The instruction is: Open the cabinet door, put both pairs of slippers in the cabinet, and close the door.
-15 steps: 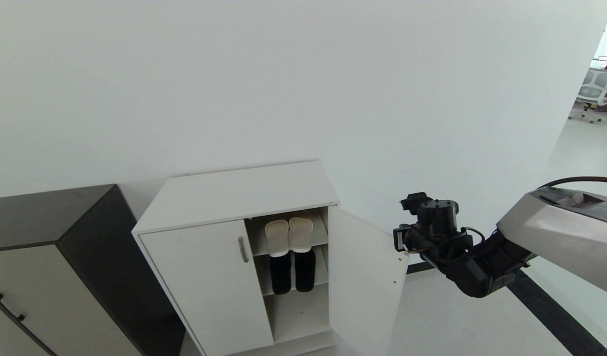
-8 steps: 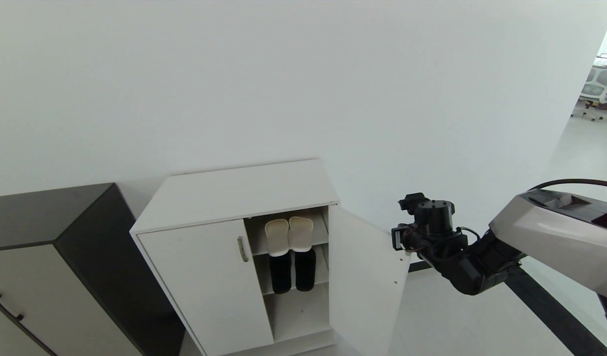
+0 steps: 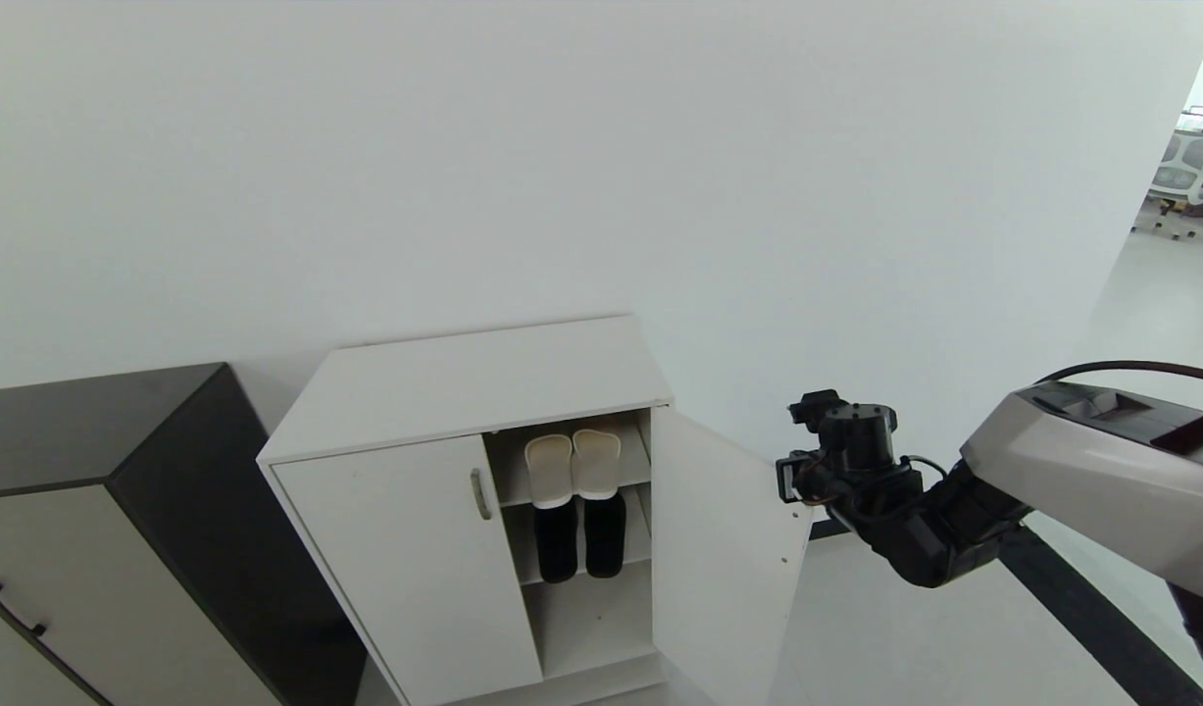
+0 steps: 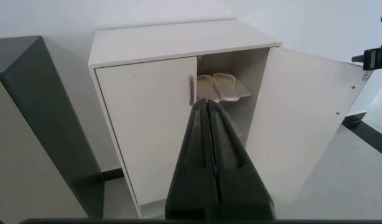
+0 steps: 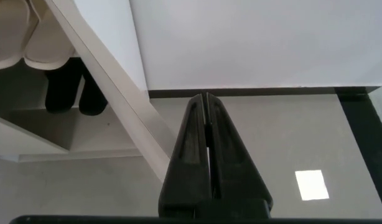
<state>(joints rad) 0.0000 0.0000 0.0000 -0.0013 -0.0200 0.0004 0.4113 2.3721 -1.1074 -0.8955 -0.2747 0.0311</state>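
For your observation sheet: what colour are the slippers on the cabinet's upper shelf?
The upper slippers are cream, clearest in the head view.

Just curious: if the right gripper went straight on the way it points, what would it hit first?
Probably the dark skirting behind, though depth is unclear; the right gripper points just past the door edge.

I see the cabinet (image 3: 464, 382) as matt white laminated board, its door (image 3: 724, 549) the same, with a small brushed-metal handle (image 3: 481, 493). The cream slippers (image 3: 572, 469) look smooth and rubbery; the black slippers (image 3: 579, 537) at their six o'clock look matt. The left gripper (image 4: 206, 104) and right gripper (image 5: 206, 98) look like matt black plastic. The floor (image 5: 284, 137) is smooth and glossy.
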